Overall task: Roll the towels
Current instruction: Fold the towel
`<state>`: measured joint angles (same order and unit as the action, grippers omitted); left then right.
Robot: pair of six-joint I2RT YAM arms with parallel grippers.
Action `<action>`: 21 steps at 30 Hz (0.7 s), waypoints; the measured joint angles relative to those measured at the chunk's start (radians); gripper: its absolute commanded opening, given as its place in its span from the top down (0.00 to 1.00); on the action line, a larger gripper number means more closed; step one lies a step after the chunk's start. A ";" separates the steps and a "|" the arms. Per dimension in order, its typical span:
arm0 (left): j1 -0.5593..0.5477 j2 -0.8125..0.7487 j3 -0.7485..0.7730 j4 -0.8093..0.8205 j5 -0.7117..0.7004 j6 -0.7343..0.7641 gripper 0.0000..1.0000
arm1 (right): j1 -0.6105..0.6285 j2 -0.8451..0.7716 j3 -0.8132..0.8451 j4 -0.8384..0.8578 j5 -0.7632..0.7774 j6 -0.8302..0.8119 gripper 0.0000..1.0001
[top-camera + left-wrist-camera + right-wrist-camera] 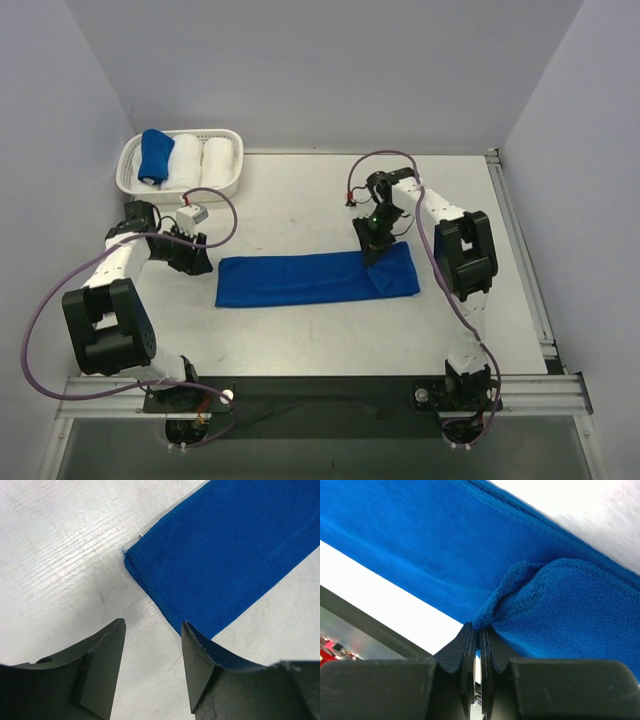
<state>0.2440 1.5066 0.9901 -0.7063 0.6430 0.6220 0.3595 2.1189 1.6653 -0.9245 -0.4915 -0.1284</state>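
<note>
Right wrist: fingers pinch the blue towel at its hemmed edge.

pairs white shells with black joints along left arm, right arm; trails purple cables; ends in dark-fingered left gripper.

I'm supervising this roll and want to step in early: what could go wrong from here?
1. The right claw is shut on only a small pinch of the blue towel at its folded corner; it may slip free once rolling starts.
2. The left claw stands open beside the other end, holding nothing, so the strip might drag or roll crooked.
</note>
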 measured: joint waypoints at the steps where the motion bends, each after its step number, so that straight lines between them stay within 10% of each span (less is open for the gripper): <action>1: 0.000 0.000 0.000 0.000 0.000 0.000 0.41 | 0.003 0.003 0.009 0.000 -0.005 0.007 1.00; 21: 0.000 0.016 0.000 -0.002 0.000 0.002 0.41 | 0.072 0.052 0.045 0.027 -0.097 0.103 1.00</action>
<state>0.2440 1.5227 0.9905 -0.7086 0.6430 0.6235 0.4316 2.1708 1.7100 -0.8970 -0.5888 -0.0254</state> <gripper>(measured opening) 0.591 0.043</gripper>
